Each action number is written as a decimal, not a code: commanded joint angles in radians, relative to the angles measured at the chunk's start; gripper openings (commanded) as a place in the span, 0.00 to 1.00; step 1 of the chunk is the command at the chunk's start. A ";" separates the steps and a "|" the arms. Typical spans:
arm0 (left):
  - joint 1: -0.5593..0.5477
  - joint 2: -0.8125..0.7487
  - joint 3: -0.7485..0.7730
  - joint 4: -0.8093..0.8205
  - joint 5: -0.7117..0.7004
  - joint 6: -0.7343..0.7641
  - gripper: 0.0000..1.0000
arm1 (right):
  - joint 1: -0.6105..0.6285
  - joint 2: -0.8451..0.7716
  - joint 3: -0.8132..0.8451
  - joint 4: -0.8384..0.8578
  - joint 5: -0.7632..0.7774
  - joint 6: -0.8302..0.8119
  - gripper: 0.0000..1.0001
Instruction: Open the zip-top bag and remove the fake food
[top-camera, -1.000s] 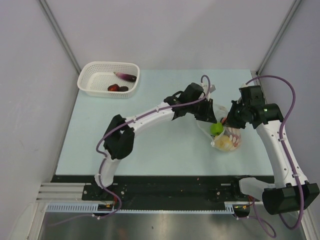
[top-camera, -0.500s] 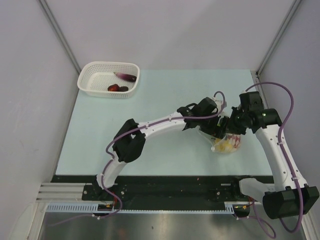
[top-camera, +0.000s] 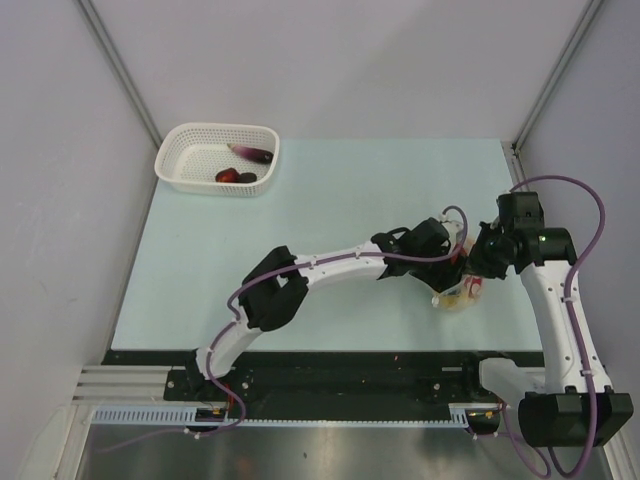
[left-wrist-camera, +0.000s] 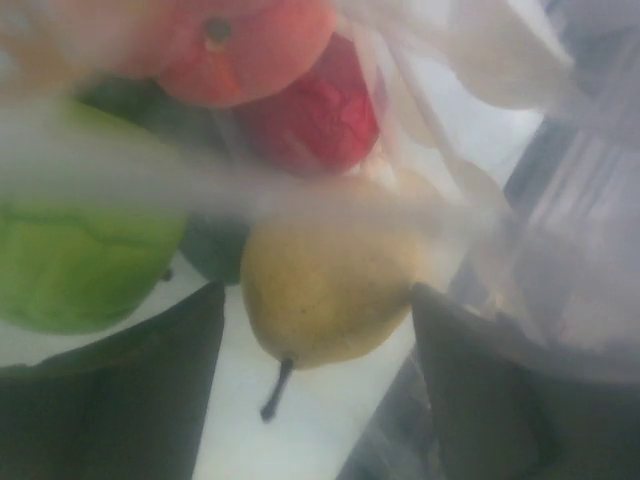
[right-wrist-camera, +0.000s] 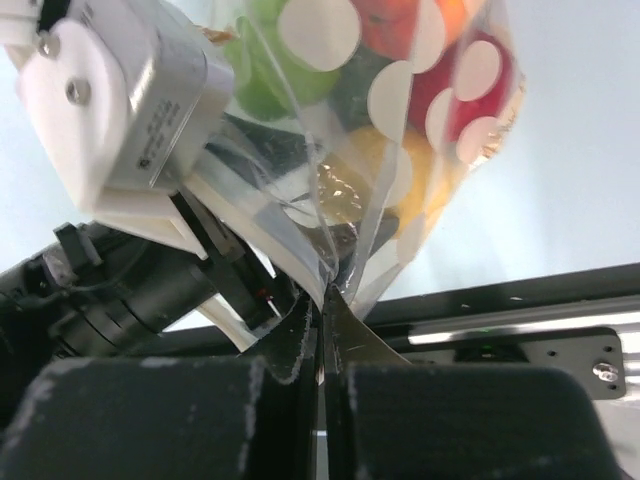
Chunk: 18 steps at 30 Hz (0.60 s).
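Note:
The zip-top bag (top-camera: 463, 293) is a clear pouch with white dots, right of the table's centre. My right gripper (right-wrist-camera: 322, 300) is shut on its edge and holds the bag (right-wrist-camera: 400, 130) up. My left gripper (left-wrist-camera: 315, 340) is open inside the bag's mouth. Its dark fingers (left-wrist-camera: 130, 390) stand on either side of a yellow pear (left-wrist-camera: 325, 285) with gaps showing. A lime green piece (left-wrist-camera: 80, 270), a red piece (left-wrist-camera: 315, 115) and an orange piece (left-wrist-camera: 235, 45) of the fake food lie just beyond. From above, the left gripper (top-camera: 452, 262) meets the right gripper (top-camera: 478, 262) at the bag.
A white mesh basket (top-camera: 217, 157) stands at the table's far left corner with a purple and two dark red pieces in it. The pale table (top-camera: 300, 210) ends at a black rail near the arm bases. Grey walls close in on both sides.
My left gripper has opened and pushed right into the bag's mouth. The right gripper and bag have shifted slightly toward the near edge. The green piece seen at the mouth is now covered from above.

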 joint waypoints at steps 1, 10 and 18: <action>-0.008 0.029 0.020 0.054 0.055 -0.017 0.85 | -0.006 -0.023 -0.012 -0.003 -0.015 -0.031 0.00; -0.016 0.058 0.003 0.084 0.084 -0.050 0.76 | -0.035 -0.030 -0.024 -0.015 -0.010 -0.051 0.00; 0.002 -0.062 0.006 -0.012 0.015 0.067 0.21 | -0.043 -0.045 -0.024 -0.012 0.007 -0.064 0.00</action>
